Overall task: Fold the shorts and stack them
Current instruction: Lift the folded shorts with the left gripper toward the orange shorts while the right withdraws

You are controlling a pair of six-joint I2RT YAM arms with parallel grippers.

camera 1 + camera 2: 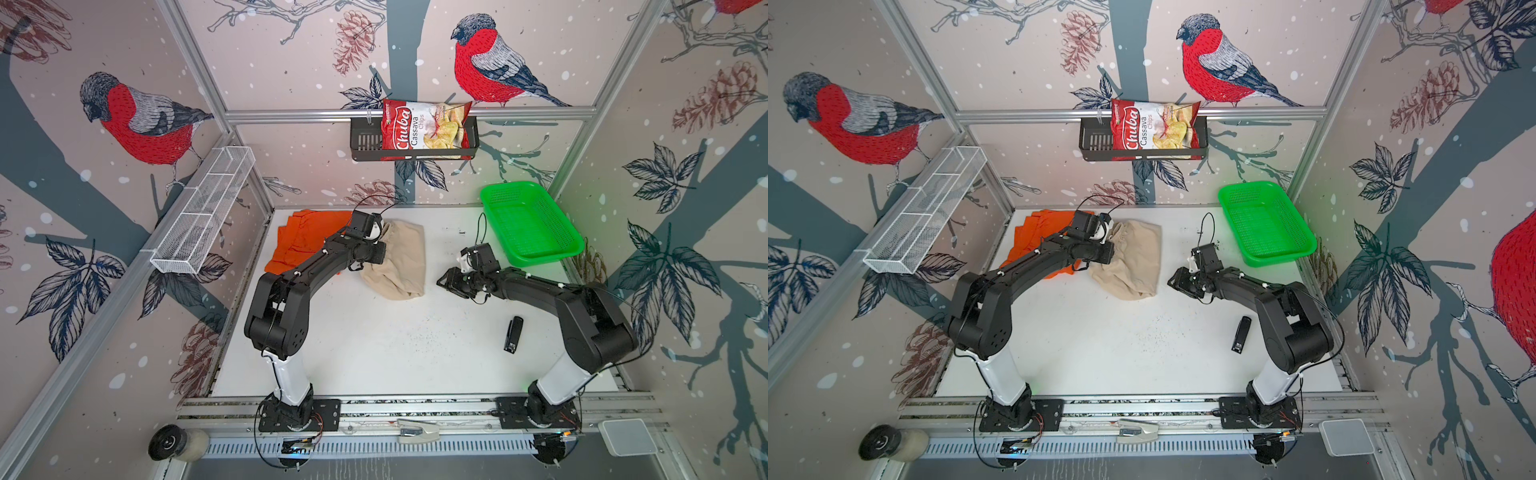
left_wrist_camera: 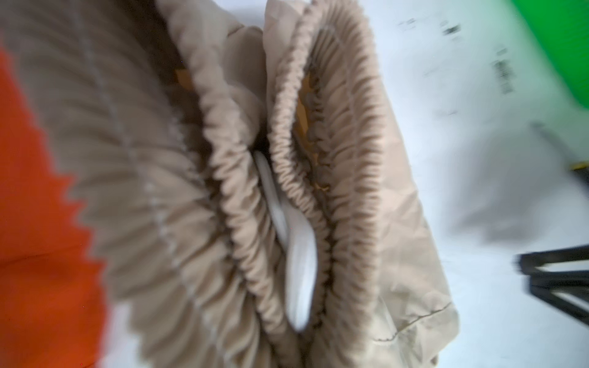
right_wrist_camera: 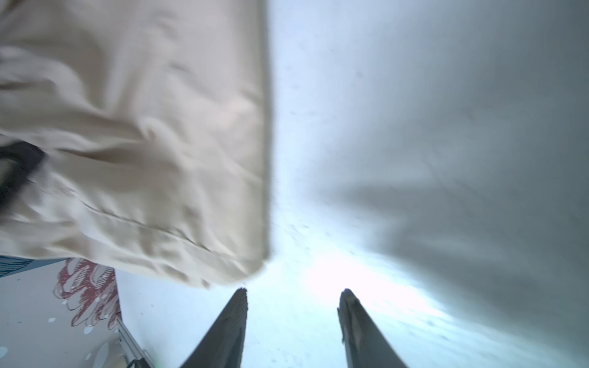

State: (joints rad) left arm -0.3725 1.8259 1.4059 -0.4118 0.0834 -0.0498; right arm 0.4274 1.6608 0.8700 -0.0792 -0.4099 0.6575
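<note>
The beige shorts point(image 1: 399, 266) point(image 1: 1133, 266) lie crumpled at the back middle of the white table, waist toward the back. My left gripper point(image 1: 384, 249) point(image 1: 1111, 249) is at their gathered elastic waist point(image 2: 350, 159), shut on the bunched cloth; the fabric hides its fingers. The orange shorts point(image 1: 303, 237) point(image 1: 1034, 232) point(image 2: 32, 223) lie just left of them, partly under my left arm. My right gripper point(image 1: 442, 282) point(image 1: 1171, 281) point(image 3: 293, 291) stands open just right of the beige shorts' hem point(image 3: 143, 143). Nothing is between its fingers.
A green mesh basket point(image 1: 532, 224) point(image 1: 1266, 224) sits at the back right corner. A black stapler point(image 1: 513, 334) point(image 1: 1241, 334) lies near my right arm. On the walls hang a black shelf holding a chips bag point(image 1: 424, 129) and a white wire shelf point(image 1: 203, 212).
</note>
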